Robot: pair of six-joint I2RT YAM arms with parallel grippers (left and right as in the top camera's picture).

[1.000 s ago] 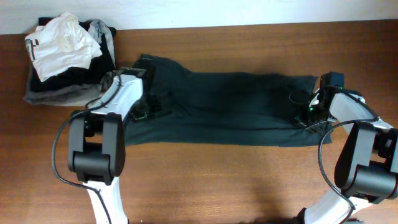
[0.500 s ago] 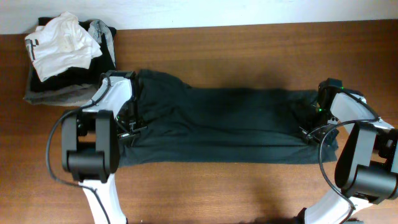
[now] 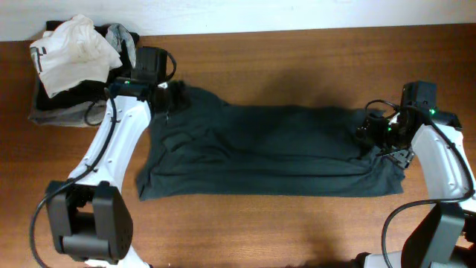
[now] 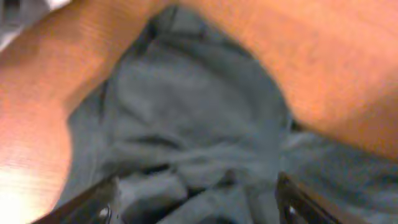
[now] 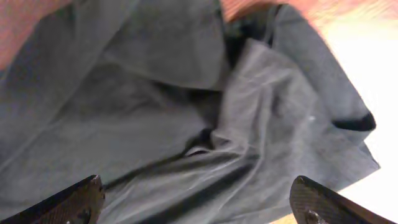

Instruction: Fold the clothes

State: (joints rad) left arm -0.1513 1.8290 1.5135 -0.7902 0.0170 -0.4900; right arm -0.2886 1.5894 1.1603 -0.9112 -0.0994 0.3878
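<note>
- The black T-shirt [image 3: 260, 149] lies on the brown wooden table [image 3: 297, 52]. It's a long band running left to right across the middle of the overhead view. It's pretty wrinkly, and the left end is wider, with a bit poking up toward the upper left.
- The left gripper [image 3: 172, 95] sits right at that upper-left bit of the shirt.
- In the left wrist view its fingertips [image 4: 102, 205] are way apart, one in each bottom corner of the frame. Nothing is pinched between them, there's just bunched dark fabric underneath. That view is blurry, so I honestly can't tell if the tips touch the cloth.
- The right gripper [image 3: 370, 132] is over at the right end of the shirt, above a crumpled patch.
- It's the same deal in the right wrist view. The fingertips [image 5: 81, 198] are spread wide in the bottom corners, with folds of fabric below and nothing clamped. A darker hem edge shows at the right of that frame, with bare table past it.
- In the upper left corner of the overhead view there's a pile. A white garment [image 3: 71, 48] lies on top and a grey garment [image 3: 119, 36] is just to its right. A dark stack [image 3: 74, 100] sits under both. The pile is near the left arm but apart from the shirt.
</note>
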